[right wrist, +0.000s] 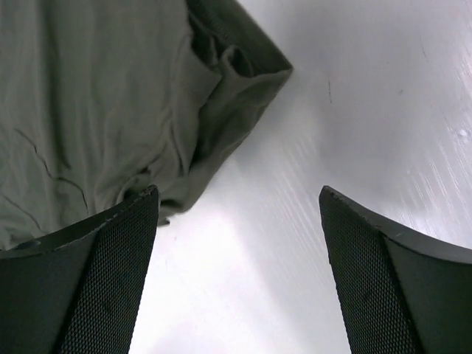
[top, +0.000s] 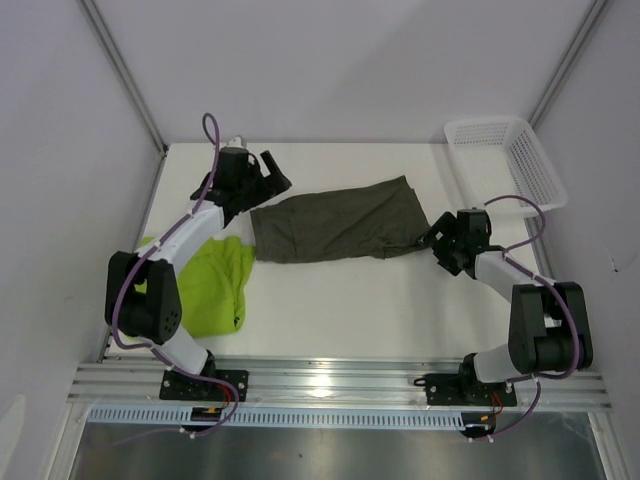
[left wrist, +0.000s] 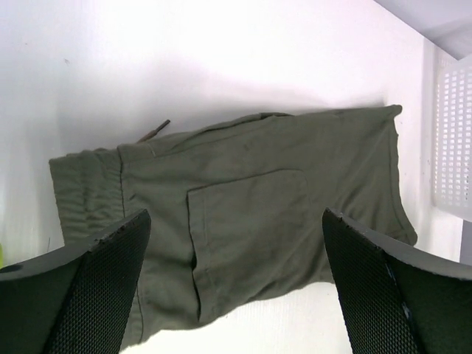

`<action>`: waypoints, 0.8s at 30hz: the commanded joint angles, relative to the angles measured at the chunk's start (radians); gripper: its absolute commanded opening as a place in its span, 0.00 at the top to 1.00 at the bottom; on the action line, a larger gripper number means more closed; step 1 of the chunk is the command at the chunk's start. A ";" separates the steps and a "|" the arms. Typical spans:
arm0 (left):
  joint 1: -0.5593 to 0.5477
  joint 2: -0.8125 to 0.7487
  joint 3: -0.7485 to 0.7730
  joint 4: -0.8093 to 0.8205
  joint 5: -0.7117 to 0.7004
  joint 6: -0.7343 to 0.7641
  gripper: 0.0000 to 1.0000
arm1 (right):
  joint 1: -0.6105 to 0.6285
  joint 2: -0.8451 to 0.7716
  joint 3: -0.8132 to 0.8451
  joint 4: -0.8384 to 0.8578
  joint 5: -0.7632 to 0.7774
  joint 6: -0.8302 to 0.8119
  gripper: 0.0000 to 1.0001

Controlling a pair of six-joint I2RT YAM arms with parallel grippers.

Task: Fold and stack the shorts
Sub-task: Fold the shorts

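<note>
White tabletop (top: pixel 350 305) carries the olive-grey shorts (top: pixel 335 222) lying flat at centre and the lime green shorts (top: pixel 220 285) crumpled at near-left. The left gripper (top: pixel 266 178) and right gripper (top: pixel 437 241) both gape wide and empty at the olive pair's opposite ends.

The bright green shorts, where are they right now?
In the top view, the lime green shorts lie near-left on the table, partly under the left arm, beside the olive-grey shorts spread mid-table.

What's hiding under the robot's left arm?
The lime green shorts lie crumpled on the white table. The left arm crosses above one corner of them, so the cloth right beneath it is covered and cannot be seen.
</note>
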State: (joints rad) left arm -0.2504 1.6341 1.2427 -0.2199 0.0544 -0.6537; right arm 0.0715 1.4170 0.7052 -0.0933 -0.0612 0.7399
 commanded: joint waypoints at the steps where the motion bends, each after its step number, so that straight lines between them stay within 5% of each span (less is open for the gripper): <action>1: -0.033 -0.097 -0.034 -0.036 -0.033 0.012 0.01 | -0.009 0.062 -0.015 0.084 -0.014 0.074 0.11; 9: -0.116 -0.164 -0.121 -0.050 -0.091 0.017 0.01 | -0.001 0.157 -0.006 0.224 0.061 0.179 0.12; 18: -0.121 -0.186 -0.170 -0.070 -0.103 0.029 0.01 | 0.042 0.240 0.062 0.217 0.167 0.204 0.28; 21: -0.119 -0.203 -0.195 -0.062 -0.096 0.029 0.01 | 0.057 0.261 0.098 0.181 0.202 0.205 0.42; 24: -0.121 -0.214 -0.218 -0.065 -0.088 0.032 0.01 | 0.054 0.261 0.109 0.150 0.213 0.202 0.86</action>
State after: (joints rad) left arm -0.3706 1.4712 1.0412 -0.2985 -0.0311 -0.6453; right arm 0.1226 1.6691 0.7807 0.1032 0.0914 0.9314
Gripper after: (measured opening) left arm 0.991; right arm 0.256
